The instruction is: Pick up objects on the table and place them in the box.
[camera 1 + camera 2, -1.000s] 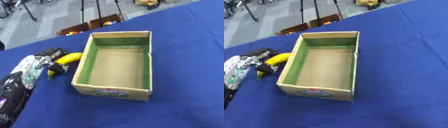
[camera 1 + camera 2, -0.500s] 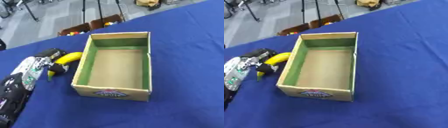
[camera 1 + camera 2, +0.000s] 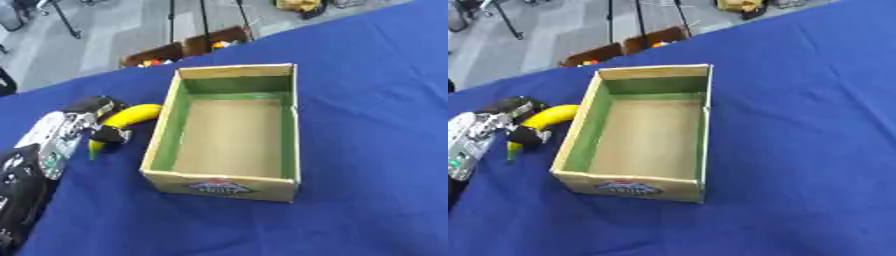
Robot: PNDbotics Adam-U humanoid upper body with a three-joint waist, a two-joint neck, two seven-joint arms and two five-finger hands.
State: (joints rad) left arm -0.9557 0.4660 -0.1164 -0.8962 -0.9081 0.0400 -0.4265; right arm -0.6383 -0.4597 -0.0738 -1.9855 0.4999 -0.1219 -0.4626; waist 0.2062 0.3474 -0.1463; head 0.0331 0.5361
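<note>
An open cardboard box [image 3: 232,132] with green inner walls and a bare brown floor sits on the blue-covered bench [image 3: 376,100], a printed label on its near outer wall. Nothing lies inside the box. Just to the left of the box, close to its left wall but not touching it, a yellow banana [image 3: 122,120] lies on the bench, its green-tipped stem pointing toward the near side and its body curving up toward the box's far left corner. The robot's left hand [image 3: 92,117] comes in from the left of the box and sits on the banana, its dark fingers [image 3: 528,135] curled around the fruit's middle, one part above it and one below, grasping it. The banana appears to rest on the cloth. Beyond the box, past the bench's far edge, brown crates [image 3: 188,47] holding small coloured things stand on the grey floor.
</note>
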